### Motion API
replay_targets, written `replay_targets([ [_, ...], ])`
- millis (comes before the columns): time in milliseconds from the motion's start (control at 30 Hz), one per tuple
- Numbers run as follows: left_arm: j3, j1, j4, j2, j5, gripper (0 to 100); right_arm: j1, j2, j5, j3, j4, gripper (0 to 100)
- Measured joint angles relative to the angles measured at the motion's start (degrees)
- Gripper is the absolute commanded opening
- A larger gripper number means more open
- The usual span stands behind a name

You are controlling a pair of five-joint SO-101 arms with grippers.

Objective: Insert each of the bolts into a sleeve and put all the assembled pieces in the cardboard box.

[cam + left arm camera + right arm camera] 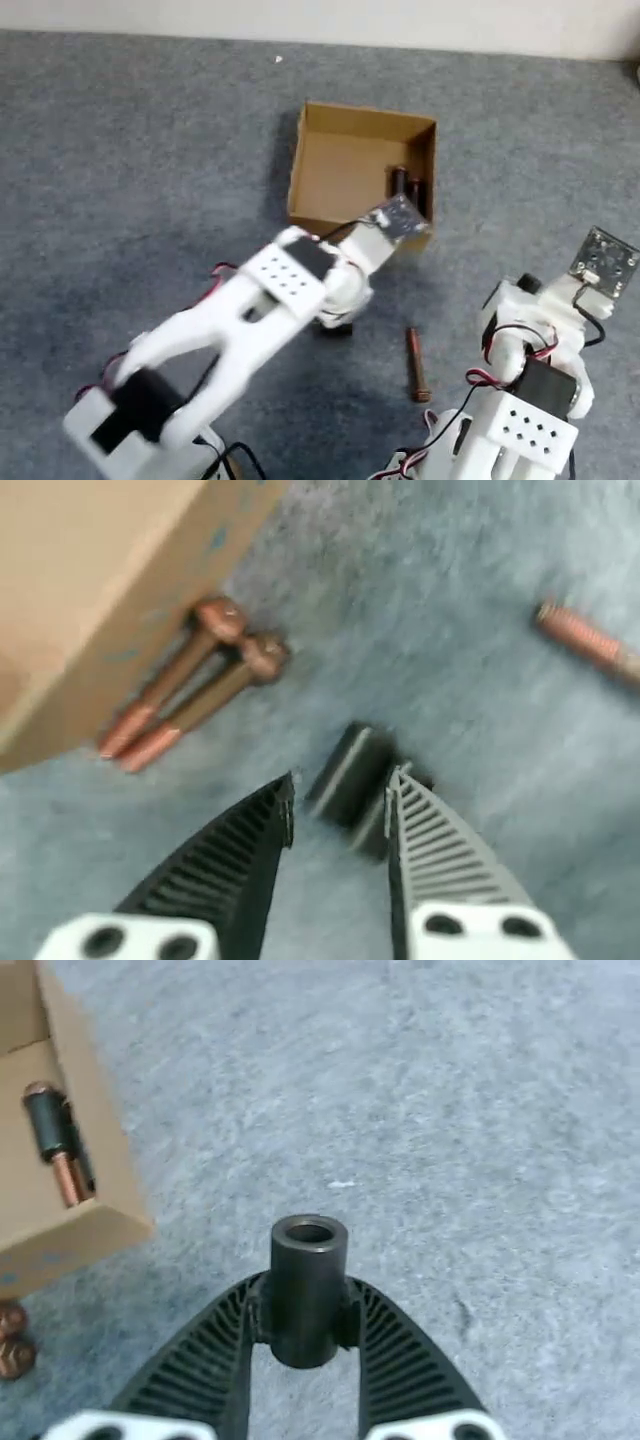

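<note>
Your left arm reaches low beside the box [300,170], its gripper [340,798] open astride one of two sleeves lying on the carpet [150,150]. Your right gripper [305,1305] clamps a third sleeve [308,1280] upright. The left wrist view shows two bolts [190,692] just beside the box wall, where the arm covers the carpet from above. A lone bolt [417,365] lies between the arms. Two assembled pieces sit in the box.

The grey carpeted surface [130,150] carries the cardboard box [340,185]. Two bolts [170,685] lie side by side on the surface, touching the box's outer wall. Two black sleeves lie near the same wall, apart from it. A third bolt [416,364] lies farther from the box than the sleeves.
</note>
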Motion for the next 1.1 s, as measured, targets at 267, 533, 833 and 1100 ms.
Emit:
replay_targets([
  [267,-10.6,6.5,0.0,13.7,26.8,17,1.1,0.0,-0.1,0.0,0.0,0.5],
  [533,-16.4,11.7,0.0,19.3,42.5,17,1.1,0.0,-0.1,0.0,0.0,0.5],
  [833,-13.6,16.9,-6.0,19.6,49.6,17,1.3,0.0,-0.1,0.0,0.0,0.5],
  [1100,-5.2,17.0,-14.8,19.4,49.8,16,1.3,0.0,-0.1,0.0,0.0,0.5],
])
